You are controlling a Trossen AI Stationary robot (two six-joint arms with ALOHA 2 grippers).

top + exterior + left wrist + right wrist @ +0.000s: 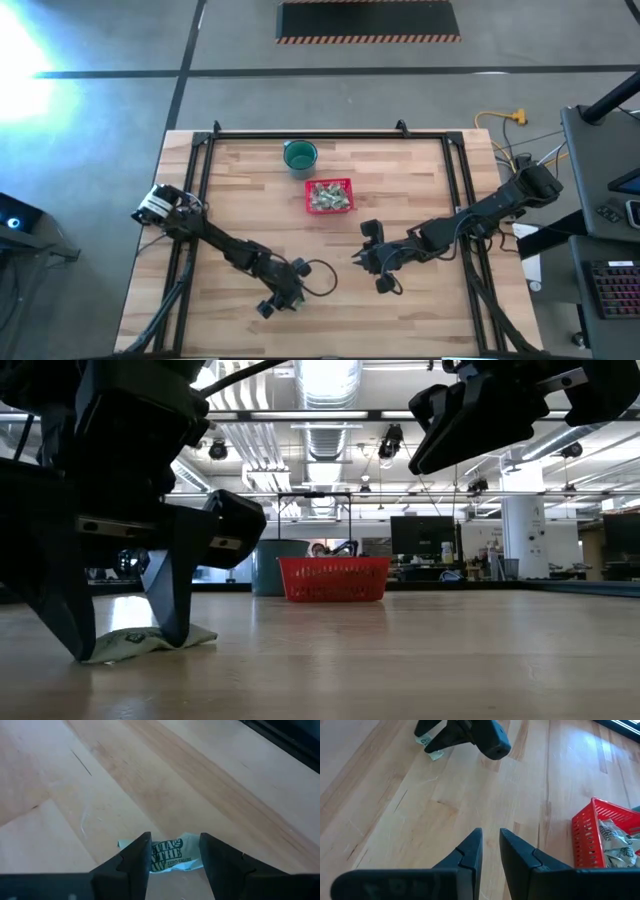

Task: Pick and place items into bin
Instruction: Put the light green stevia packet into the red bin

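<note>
The left end effector (175, 865) stands on the wooden bench (240, 190) near its front edge, fingers apart and straddling 1 pale green-and-white wrapped piece (172, 855) lying flat between them, not clamped. The right end effector (490, 852) hovers nearby with only a narrow gap, holding nothing. The red basket (329, 196), farther back, holds the other wrapped pieces (329, 197), beside a green cup (300, 156).

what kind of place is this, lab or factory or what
Most likely a robotics lab or open workshop floor. Past the wooden butcher-block table with its small square red plastic mesh basket, the low view shows exposed silver ceiling ducts, strip lights, and desks with dark monitors.
</note>
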